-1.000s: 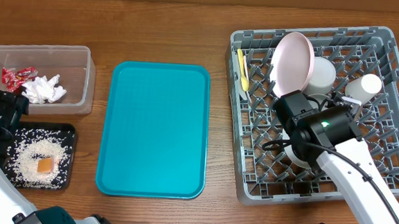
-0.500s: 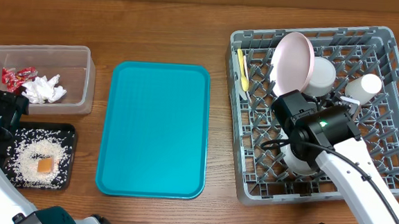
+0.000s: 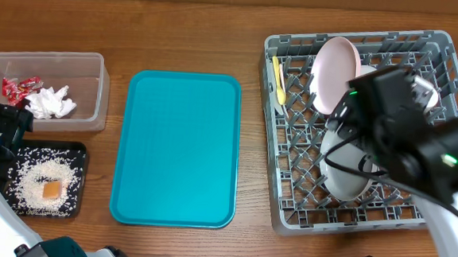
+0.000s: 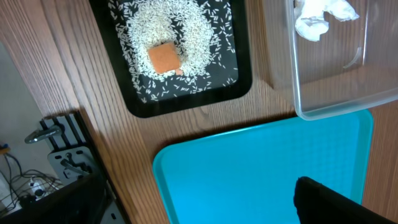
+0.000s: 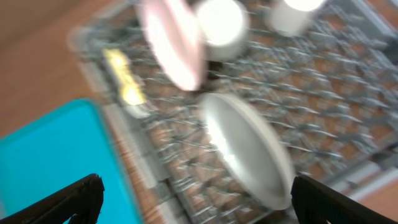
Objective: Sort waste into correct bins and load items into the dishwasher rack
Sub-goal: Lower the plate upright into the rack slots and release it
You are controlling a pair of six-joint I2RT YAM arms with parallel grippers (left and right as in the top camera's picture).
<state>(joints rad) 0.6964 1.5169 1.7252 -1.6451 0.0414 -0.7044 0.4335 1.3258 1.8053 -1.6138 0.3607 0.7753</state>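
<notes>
In the rack (image 3: 294, 172) — grey-green plate (image 5: 249, 149) leans apart from wide-spread R gripper (image 5: 196, 190).

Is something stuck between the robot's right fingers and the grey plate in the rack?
No, nothing visible is in the way. In the blurry right wrist view, the right fingers are spread wide open, facing the grey-green plate that leans in the dishwasher rack. The pink plate stands farther back, to one side.
</notes>
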